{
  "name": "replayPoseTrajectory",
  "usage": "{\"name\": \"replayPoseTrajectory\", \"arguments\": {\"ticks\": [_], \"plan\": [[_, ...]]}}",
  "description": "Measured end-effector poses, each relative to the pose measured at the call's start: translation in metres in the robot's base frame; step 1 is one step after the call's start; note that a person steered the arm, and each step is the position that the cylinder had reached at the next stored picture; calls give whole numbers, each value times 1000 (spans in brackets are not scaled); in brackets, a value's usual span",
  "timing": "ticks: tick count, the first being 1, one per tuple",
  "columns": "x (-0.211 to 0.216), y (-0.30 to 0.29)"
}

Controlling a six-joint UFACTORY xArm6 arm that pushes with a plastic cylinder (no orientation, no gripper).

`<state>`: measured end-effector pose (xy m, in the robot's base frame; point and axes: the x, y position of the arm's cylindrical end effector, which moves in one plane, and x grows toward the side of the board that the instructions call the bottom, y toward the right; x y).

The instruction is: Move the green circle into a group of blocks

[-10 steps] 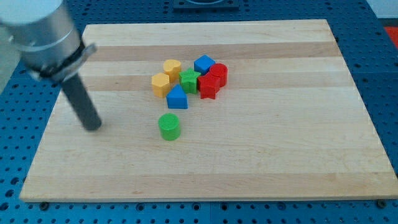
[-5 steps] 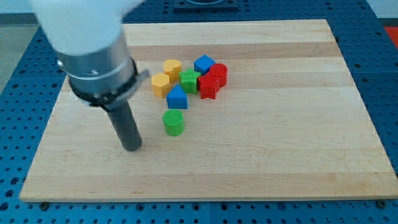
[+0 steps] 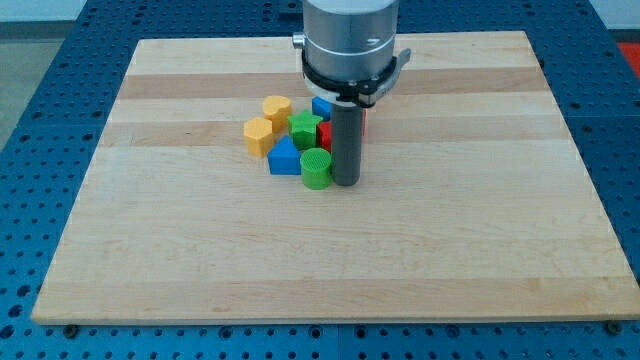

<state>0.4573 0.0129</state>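
Nearest the view's bottom: bare wooden counter (image 3: 300, 270), nothing on it there. Further up, green circle (image 3: 316, 167), upright, just right of the blue block (image 3: 285, 158) with the peaked top and seemingly touching it, so already against the cluster's near edge. Immediately to its right, my tip (image 3: 346, 181), planted on the counter and touching or nearly touching the circle's right side. No jaws on this tool, just a plain dark rod, so nothing to part or close.

Behind those: green star-like block (image 3: 306, 129), two yellow blocks (image 3: 259, 135) and (image 3: 277, 108) toward the view's left, a second blue block (image 3: 321, 103) partly hidden by the rod, and a sliver of red block (image 3: 324, 135) showing beside it; any more red hidden behind the arm.

Risks, as a judgement: a further shove leftward likely to skid the circle past the blue block and out along the group's near side; a push toward the view's top likely to scatter the tight cluster; the rod's shaft close enough to the red and blue blocks to drag them on withdrawal.
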Motion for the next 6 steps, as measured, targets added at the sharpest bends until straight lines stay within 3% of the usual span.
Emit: {"name": "replayPoseTrajectory", "arguments": {"ticks": [1, 2, 5, 6], "plan": [[14, -1], [45, -51], [9, -42], [24, -57]]}}
